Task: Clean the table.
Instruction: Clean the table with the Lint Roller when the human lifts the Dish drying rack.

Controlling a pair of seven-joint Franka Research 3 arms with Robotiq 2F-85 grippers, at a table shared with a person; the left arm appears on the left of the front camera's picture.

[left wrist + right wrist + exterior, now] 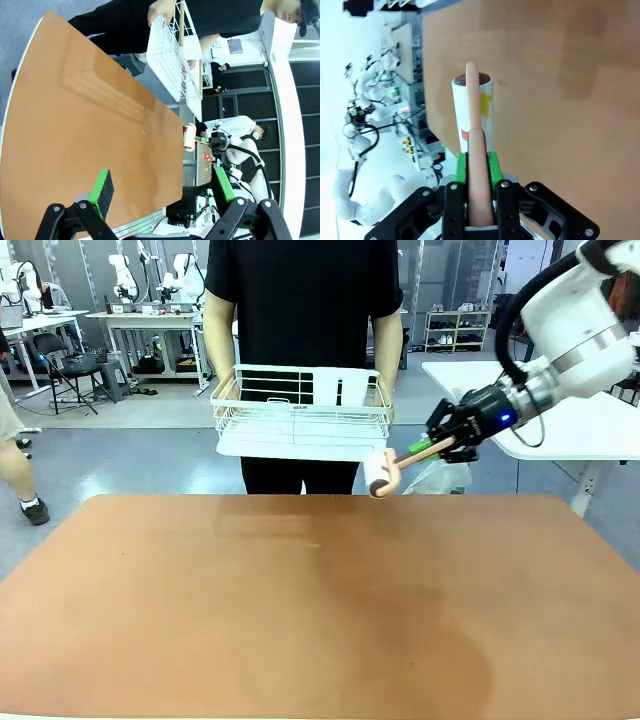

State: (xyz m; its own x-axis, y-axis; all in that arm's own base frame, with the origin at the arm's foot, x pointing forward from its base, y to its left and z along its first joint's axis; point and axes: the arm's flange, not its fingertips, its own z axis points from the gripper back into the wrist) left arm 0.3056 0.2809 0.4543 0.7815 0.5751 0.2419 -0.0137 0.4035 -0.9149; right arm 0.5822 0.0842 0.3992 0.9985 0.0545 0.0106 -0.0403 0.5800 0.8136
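The tabletop (300,620) is a plain matte reddish-brown. The right claw (432,447) and the left claw (162,189) are black with bright green pads. The lint roller (383,472) has a salmon-pink handle and a white roll marked with yellow and red patches. The wire rack (300,445) is white; the person's shirt (300,300) is black.
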